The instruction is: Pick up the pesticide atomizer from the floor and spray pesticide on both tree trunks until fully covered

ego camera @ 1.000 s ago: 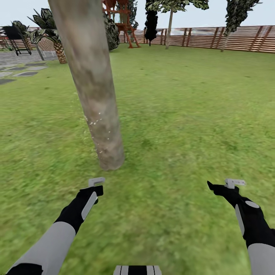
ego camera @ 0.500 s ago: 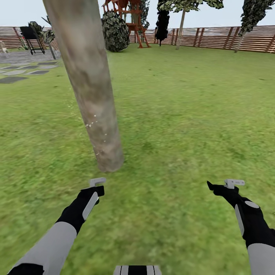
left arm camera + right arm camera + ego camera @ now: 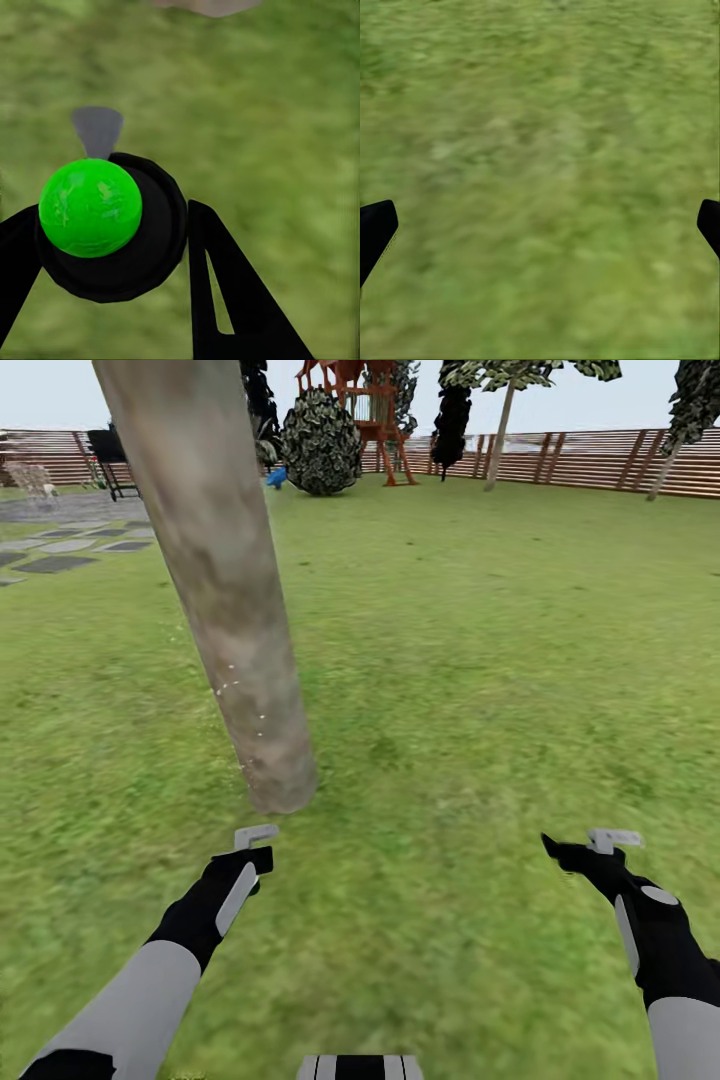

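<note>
A thick, leaning tree trunk (image 3: 225, 590), mottled grey-brown, rises from the lawn just ahead and left of centre. A few white specks of pesticide (image 3: 232, 685) dot its lower part. My left gripper (image 3: 255, 838) hovers just short of the trunk's base. In the left wrist view that gripper (image 3: 112, 225) is shut on the pesticide atomizer (image 3: 97, 217), a dark round body with a bright green dot, over the grass. My right gripper (image 3: 600, 840) hangs over bare lawn to the right; its wrist view shows the gripper (image 3: 540, 225) open, fingers wide apart with only grass between.
Green lawn stretches ahead to a brown slat fence (image 3: 590, 460). Far back stand a round shrub (image 3: 320, 445), a red-brown play tower (image 3: 365, 410) and thin dark trees. Grey paving stones (image 3: 60, 550) lie at the far left.
The whole view has swung, so the background slid right and the trunk drifted a little left. Fewer white specks show on the trunk. Both arms keep their pose.
</note>
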Motion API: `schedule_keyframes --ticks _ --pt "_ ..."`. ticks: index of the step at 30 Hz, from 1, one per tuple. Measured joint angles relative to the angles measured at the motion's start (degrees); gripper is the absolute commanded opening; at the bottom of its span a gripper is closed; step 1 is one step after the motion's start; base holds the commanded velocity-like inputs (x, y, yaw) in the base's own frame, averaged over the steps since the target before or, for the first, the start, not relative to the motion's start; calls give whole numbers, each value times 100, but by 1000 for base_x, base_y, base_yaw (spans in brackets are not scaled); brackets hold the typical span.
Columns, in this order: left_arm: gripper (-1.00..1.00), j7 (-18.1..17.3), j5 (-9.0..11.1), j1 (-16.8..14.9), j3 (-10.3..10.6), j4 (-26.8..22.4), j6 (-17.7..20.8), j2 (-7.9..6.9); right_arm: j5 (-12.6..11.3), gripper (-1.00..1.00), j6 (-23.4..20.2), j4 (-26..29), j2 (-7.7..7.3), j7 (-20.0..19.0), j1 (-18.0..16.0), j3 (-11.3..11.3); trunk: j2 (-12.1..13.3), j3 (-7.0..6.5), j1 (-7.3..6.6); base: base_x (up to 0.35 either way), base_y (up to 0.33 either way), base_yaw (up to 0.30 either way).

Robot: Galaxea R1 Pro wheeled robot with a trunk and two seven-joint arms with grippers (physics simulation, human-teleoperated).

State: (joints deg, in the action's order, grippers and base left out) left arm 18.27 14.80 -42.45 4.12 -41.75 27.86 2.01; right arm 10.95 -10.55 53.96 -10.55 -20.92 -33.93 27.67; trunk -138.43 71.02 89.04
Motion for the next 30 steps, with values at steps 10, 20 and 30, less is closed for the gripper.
schedule_keyframes --ticks 10,20,30 --pt "-100 -2 0 0 1 19 0 1 -5 100 0 -6 3 0 0 -6 0 0 0 96 -262 276" --pt "-100 0 0 0 1 90 -6 60 -5 100 0 -1 9 0 0 -3 0 0 0 88 -265 143" --pt "-100 0 -1 0 1 103 -56 62 -8 100 9 14 8 10 0 9 0 0 0 76 -268 0"
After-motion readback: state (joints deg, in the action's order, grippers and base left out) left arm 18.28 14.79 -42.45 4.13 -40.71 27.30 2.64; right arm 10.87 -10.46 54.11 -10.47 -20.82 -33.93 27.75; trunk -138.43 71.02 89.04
